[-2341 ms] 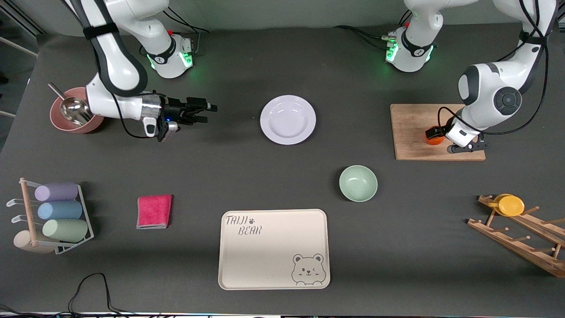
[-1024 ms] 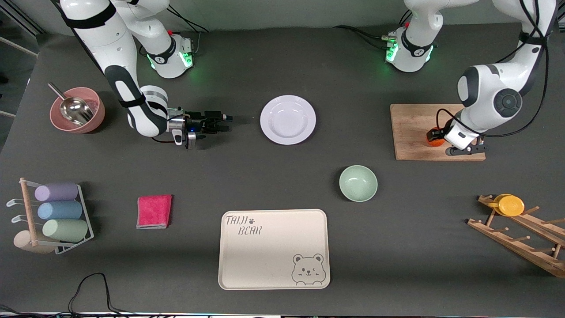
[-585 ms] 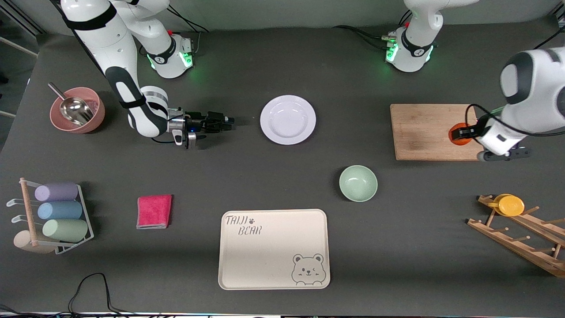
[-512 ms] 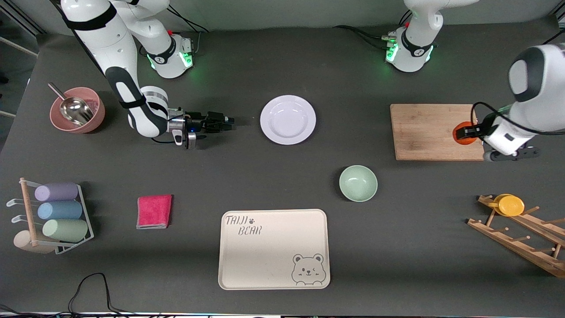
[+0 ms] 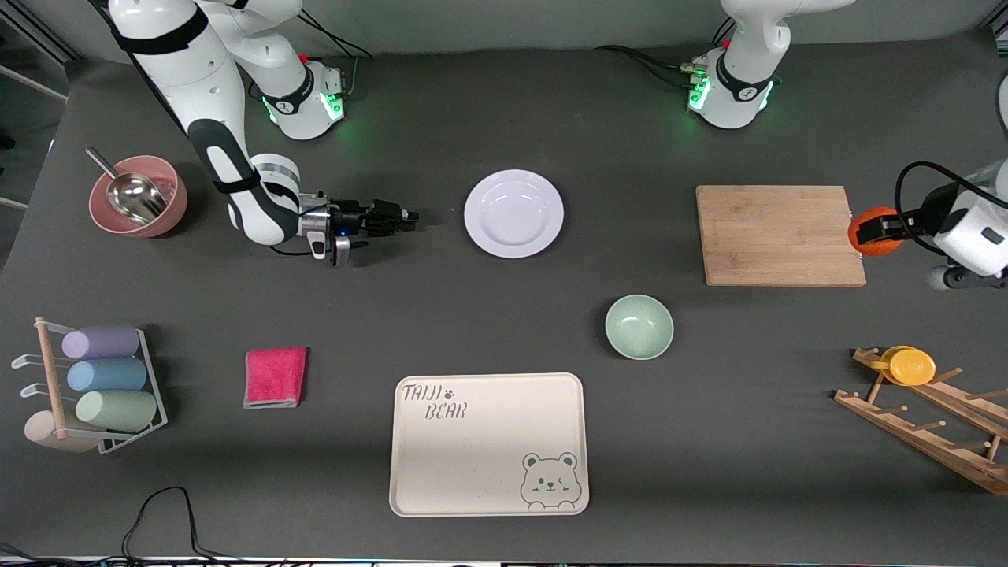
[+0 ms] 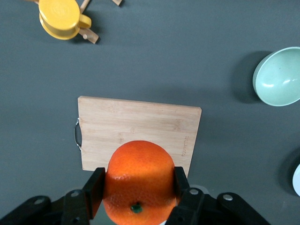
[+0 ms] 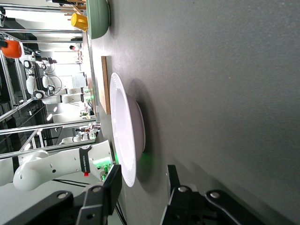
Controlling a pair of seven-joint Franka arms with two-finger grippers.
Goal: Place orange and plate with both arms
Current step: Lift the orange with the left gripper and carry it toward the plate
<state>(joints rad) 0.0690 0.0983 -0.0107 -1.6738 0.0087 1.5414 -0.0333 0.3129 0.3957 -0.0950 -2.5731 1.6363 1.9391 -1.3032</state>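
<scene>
The orange (image 5: 866,215) is gripped in my left gripper (image 5: 872,232), up in the air over the edge of the wooden board (image 5: 776,235) at the left arm's end of the table. In the left wrist view the orange (image 6: 138,171) fills the shut gripper (image 6: 138,187), with both fingers (image 6: 96,185) pressed on its sides. The pale plate (image 5: 513,213) lies at the table's middle. My right gripper (image 5: 411,216) is low over the table beside the plate, toward the right arm's end. It is open (image 7: 143,180), and the plate's rim (image 7: 124,136) lies just ahead of it, untouched.
A mint-green bowl (image 5: 639,326) and the cream bear tray (image 5: 488,443) lie nearer the camera than the plate. A pink bowl with a scoop (image 5: 138,197), a red cloth (image 5: 275,377) and a rack of cylinders (image 5: 102,378) are at the right arm's end. A wooden rack with a yellow mug (image 5: 913,366) is at the left arm's end.
My left gripper has lifted the orange off the board and carried it toward the left arm's end of the table. My right gripper moved closer to the plate, then stayed still.
</scene>
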